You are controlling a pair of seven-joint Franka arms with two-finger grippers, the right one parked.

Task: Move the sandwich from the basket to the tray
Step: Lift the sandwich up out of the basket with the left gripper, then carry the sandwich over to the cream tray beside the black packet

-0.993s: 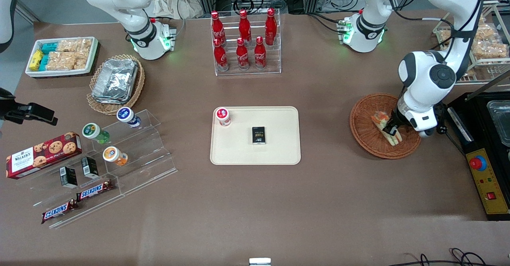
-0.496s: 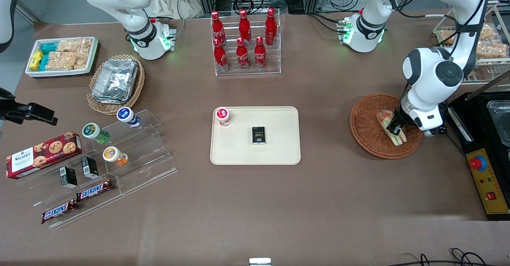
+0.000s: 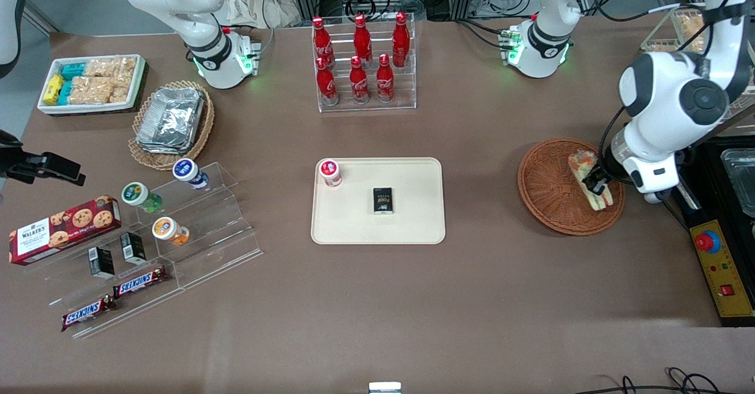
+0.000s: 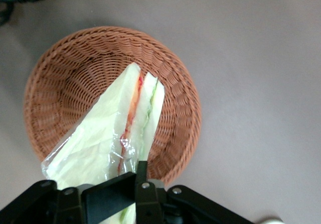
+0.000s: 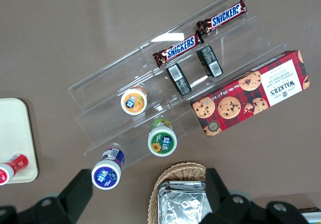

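The sandwich (image 3: 587, 176), a pale bread wedge with green and orange-red filling in clear wrap, hangs tilted in my left gripper (image 3: 597, 184), over the rim of the reddish-brown wicker basket (image 3: 548, 196) on the side toward the working arm's end. The gripper is shut on the sandwich's wide end. In the left wrist view the sandwich (image 4: 113, 133) is raised over the basket (image 4: 65, 68), with the black fingers (image 4: 142, 176) clamped on its wrap. The cream-beige tray (image 3: 413, 220) lies at the table's middle, toward the parked arm from the basket.
A red-capped small bottle (image 3: 330, 173) and a black box (image 3: 383, 200) are on the tray. A black control box with a red button (image 3: 716, 264) lies beside the basket at the table's edge. A rack of red cola bottles (image 3: 363, 63) stands farther from the camera.
The gripper has risen with the sandwich in it, lifting it off the basket floor and shifting it toward the working arm's end of the table.
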